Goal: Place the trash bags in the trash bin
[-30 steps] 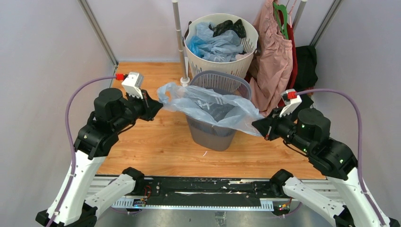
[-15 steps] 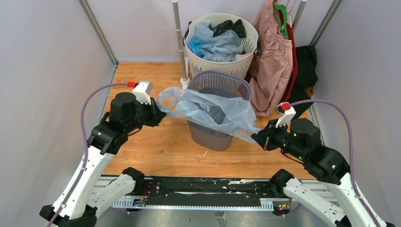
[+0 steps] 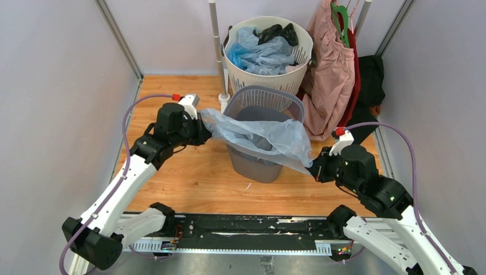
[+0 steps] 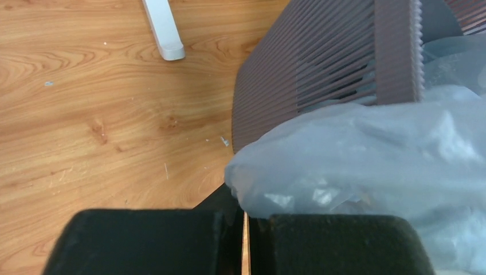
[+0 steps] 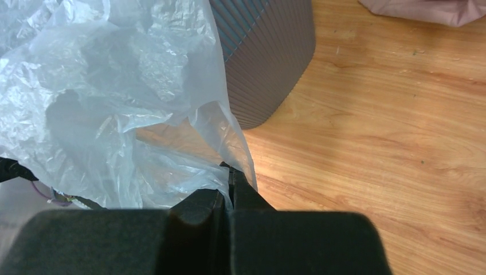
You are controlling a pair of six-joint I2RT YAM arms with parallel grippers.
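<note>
**Bag stretched over bin, both grippers clamped on it**

Pale blue see-through bag [image 3: 261, 137] hangs spread betw. the 2 arms, draped across the near half of the bin's open top. Bin [image 3: 255, 166], dark grey mesh, stands upright on the wood top [image 3: 183, 177], mid-scene. Far part of its rim shows bare. Bag's middle lies over the near rim and sags partly into the opening; how deep, can't tell.

L gripper [image 3: 202, 130]: jaws together, pinching the bag's left edge, just left of the bin rim. Left wrist view shows the fingers closed w/ film bunched at the tips and the bin wall right behind.

R gripper [image 3: 314, 169]: jaws together on the bag's right corner, to the right of the bin & nearer the arm bases. Right wrist view shows film fanning out from the closed tips, w/ the bin wall beyond it.

Behind the bin: white slotted basket [image 3: 289, 77] w/ other bags [image 3: 258, 54], blue and black, piled inside. It sits close to the bin's far rim; touching or not, can't tell. Pink cloth [image 3: 329, 74] hangs at right-rear, beside the basket. White pole [image 3: 218, 46] stands left of the basket, foot on the wood.
</note>
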